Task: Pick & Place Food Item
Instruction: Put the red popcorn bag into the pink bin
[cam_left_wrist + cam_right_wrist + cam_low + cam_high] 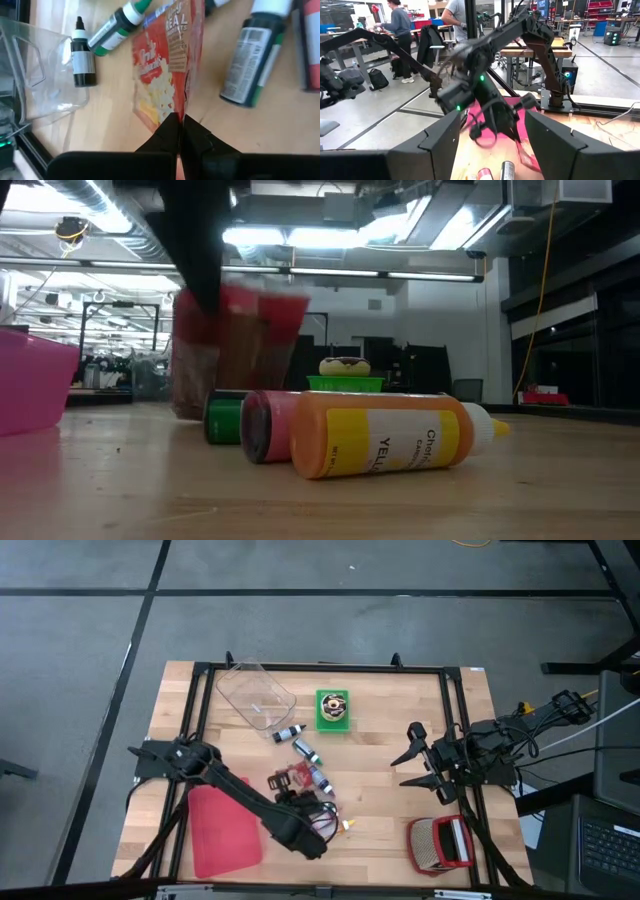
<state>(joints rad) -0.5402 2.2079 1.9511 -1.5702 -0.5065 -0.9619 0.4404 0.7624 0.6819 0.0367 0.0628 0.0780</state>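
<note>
A red popcorn bag (160, 75) hangs from my left gripper (181, 126), which is shut on it over the middle of the table near the front (292, 792). In the low view the bag (235, 350) shows blurred, behind the bottles. My right gripper (420, 755) stands open and level above the table's right side, touching nothing; its fingers (445, 145) frame the left arm farther off. My left gripper pinches the bag's narrowed end (176, 116) between its two shut fingers. The fingers slant down from above. The bag hangs below them in the low view, its printed face showing in the wrist view; the green bottle hides its lower end.
Several bottles lie by the bag: a black dropper bottle (82, 55), a green-capped one (117, 27), a dark green-labelled one (250, 60), an orange-yellow one (390, 435). A clear tub (255, 695), a green box with a donut (334, 708), a pink tray (222, 830) and a red basket (440, 843) stand around.
</note>
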